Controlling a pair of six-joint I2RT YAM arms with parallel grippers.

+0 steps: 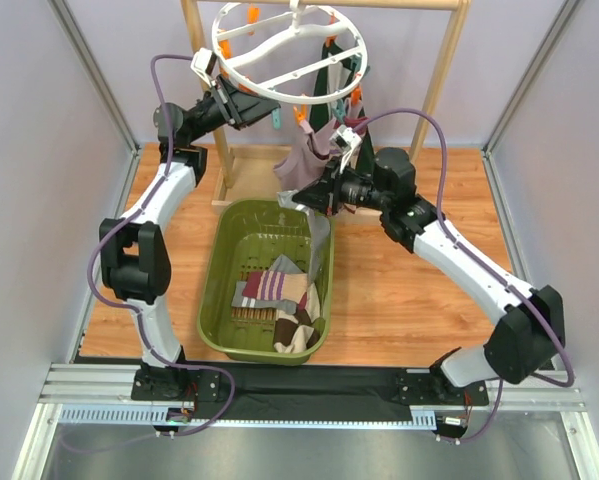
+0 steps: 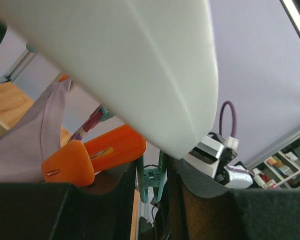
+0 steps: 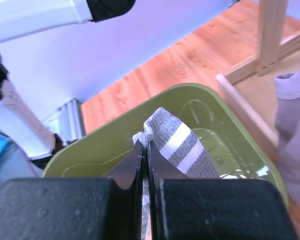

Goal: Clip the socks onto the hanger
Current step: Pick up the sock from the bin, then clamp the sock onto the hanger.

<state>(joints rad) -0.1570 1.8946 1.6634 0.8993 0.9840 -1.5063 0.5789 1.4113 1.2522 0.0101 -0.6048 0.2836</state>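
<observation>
Pinching the cuff of a grey sock with white stripes (image 3: pixel 177 142), the right arm's fingers (image 3: pixel 124 172) are pressed together with only the fabric's edge between them. They hang over the far right corner of the olive basket (image 1: pixel 214 260), which stands mid-surface with the remaining socks (image 1: pixel 279 300) heaped toward its near end. Gripping it by the very edge leaves most of the sock dangling free, which should suit feeding that cuff into a clip. The left arm's fingers (image 2: pixel 59 210) reach up to the left side of the hanger (image 2: pixel 139 60). From the wrist view they appear to be clamped on a teal clip below the white rim, though the rim fills that picture so closely that the contact itself is hard to make out. Such a hold would serve to steady the clip on the ring, which hangs by its hook from the wooden rack (image 1: pixel 444 70) along the far edge of the surface and would otherwise swing when a clip is pushed. An orange clip (image 2: pixel 89 157) dangles just below the rim beside those fingers. A lilac-grey sock (image 1: pixel 301 165) is already pegged and hangs between the two arms, with a dark green sock (image 1: pixel 334 70) behind it.
</observation>
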